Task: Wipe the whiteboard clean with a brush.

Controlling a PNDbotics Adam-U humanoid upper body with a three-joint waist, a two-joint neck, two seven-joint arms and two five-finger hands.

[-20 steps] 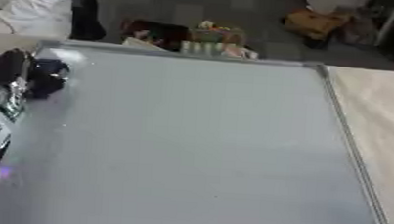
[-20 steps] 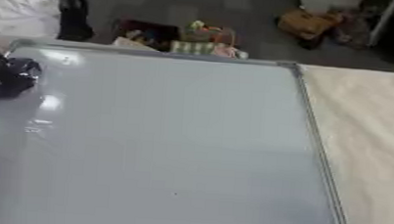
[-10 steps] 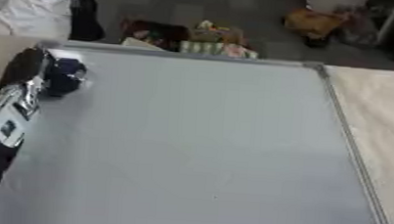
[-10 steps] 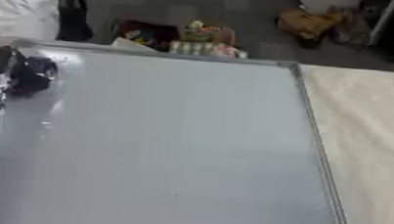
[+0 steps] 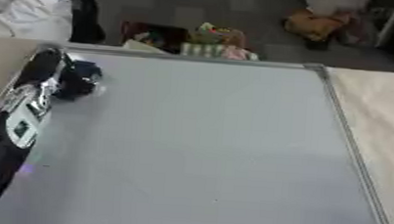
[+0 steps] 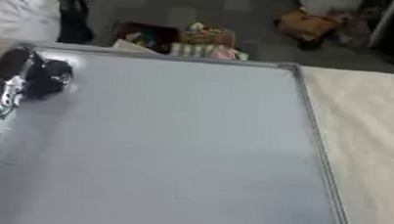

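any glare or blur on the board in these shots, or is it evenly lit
Left eye view: the whiteboard looks dull and evenly grey, with no strong glare; the left hand at its far left corner is smeared by blur. Right eye view: the same soft focus, and the clutter on the floor beyond the board is indistinct.

Left hand (image 5: 72, 79) — farther right across whiteboard (image 5: 207, 149)

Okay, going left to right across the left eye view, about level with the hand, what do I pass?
Left arm → left hand, at the board's far left corner → whiteboard → its right frame edge → cream cloth-covered table.
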